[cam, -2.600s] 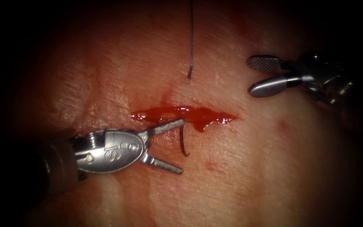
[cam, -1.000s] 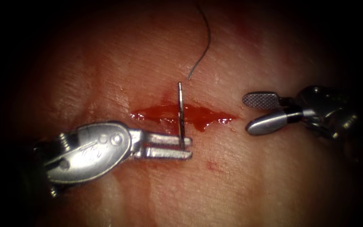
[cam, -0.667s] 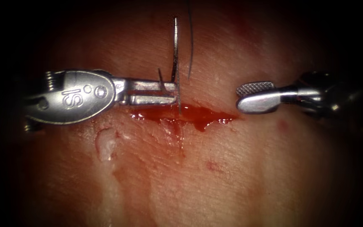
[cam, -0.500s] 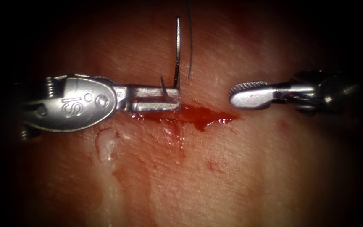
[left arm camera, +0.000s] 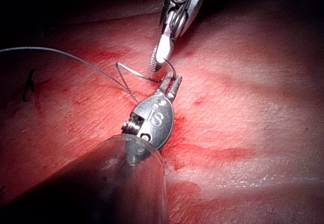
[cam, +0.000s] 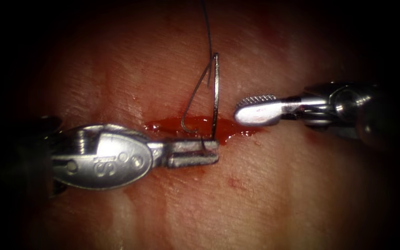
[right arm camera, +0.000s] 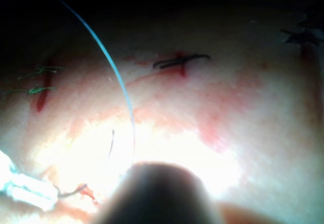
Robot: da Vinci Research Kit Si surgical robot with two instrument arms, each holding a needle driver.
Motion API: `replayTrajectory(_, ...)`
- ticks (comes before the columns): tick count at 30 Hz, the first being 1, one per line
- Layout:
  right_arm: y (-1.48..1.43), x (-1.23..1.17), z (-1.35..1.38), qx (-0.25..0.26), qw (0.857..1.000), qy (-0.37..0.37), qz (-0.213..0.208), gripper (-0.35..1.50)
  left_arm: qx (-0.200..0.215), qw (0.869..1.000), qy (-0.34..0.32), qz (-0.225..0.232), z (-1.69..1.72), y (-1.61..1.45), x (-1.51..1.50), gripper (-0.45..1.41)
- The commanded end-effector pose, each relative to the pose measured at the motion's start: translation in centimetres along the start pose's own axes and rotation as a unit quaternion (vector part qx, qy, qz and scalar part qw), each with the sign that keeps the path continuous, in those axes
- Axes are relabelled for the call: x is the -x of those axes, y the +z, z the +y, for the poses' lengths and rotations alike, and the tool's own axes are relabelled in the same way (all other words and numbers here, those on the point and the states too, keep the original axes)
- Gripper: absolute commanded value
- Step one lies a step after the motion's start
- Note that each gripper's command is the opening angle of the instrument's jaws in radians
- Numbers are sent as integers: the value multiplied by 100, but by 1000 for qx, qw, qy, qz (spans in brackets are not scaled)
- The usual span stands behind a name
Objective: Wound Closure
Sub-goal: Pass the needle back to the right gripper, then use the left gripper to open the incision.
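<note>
Endoscope: left tool (cam: 209, 153) clamps needle (cam: 215, 92); right tool (cam: 251, 111) nearly closed, empty; left wrist: old stitch (left arm camera: 28, 86).

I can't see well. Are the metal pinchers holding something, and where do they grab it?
The left tool pinches the needle near one end, clear of the tissue, with thread hanging from it. The right tool holds nothing.

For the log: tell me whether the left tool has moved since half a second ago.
Yes. The left tool, shut on the needle, has dropped from above the cut to below it.
</note>
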Motion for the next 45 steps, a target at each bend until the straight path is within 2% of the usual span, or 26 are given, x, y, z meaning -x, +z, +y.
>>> replayTrajectory(1,17,-5,6,0,1000,-5,4,81,-1,1000,2,1,-3,7,3,-45)
replayTrajectory(9,36,-5,8,2,1000,-6,9,84,-5,1000,9,0,2,10,1,-45)
replayTrajectory(16,43,-8,11,5,1000,-6,12,57,-1,1000,13,-2,5,11,1,-45)
replayTrajectory(17,44,-8,13,5,1000,-6,13,29,1,1000,13,0,5,11,3,-45)
replayTrajectory(22,46,-10,15,7,1000,3,9,-35,3,1000,14,0,6,12,4,-45)
replayTrajectory(28,44,-10,14,-5,1000,18,-11,-35,5,1000,14,0,5,13,4,-45)
replayTrajectory(30,42,-10,16,-5,1000,9,-12,-35,8,1000,-22,-3,3,14,4,0)
replayTrajectory(32,40,-11,17,-5,999,-48,-8,-35,14,998,-57,-8,4,15,4,4)
replayTrajectory(35,38,-13,20,-7,988,-152,4,-35,35,995,-88,-11,6,13,2,5)
replayTrajectory(39,37,-17,23,0,980,-201,6,-35,50,993,-106,-1,9,6,2,-1)
replayTrajectory(42,34,-21,23,2,971,-237,15,-35,61,991,-118,-2,9,-4,8,-13)
replayTrajectory(45,32,-27,22,1,965,-261,25,-35,72,989,-128,-8,8,-12,14,-15)
